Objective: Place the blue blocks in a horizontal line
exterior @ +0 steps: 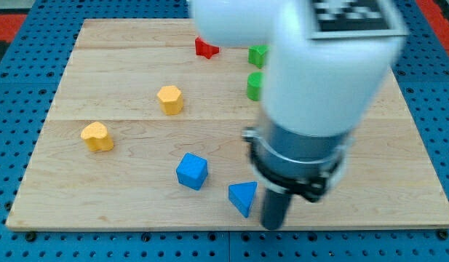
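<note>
A blue cube (192, 172) lies on the wooden board (122, 73) near the view's bottom, left of centre. A blue triangular block (243, 197) lies just to its right and a little lower. My tip (273, 224) is at the view's bottom, right next to the blue triangle on its right side; I cannot tell whether it touches it. The large white and grey arm body hides much of the board's right half.
A yellow hexagonal block (169, 99) and a yellow heart-like block (97, 136) lie on the left. A red block (205, 48) lies near the top edge. Two green blocks (257, 54) (254, 85) show partly beside the arm.
</note>
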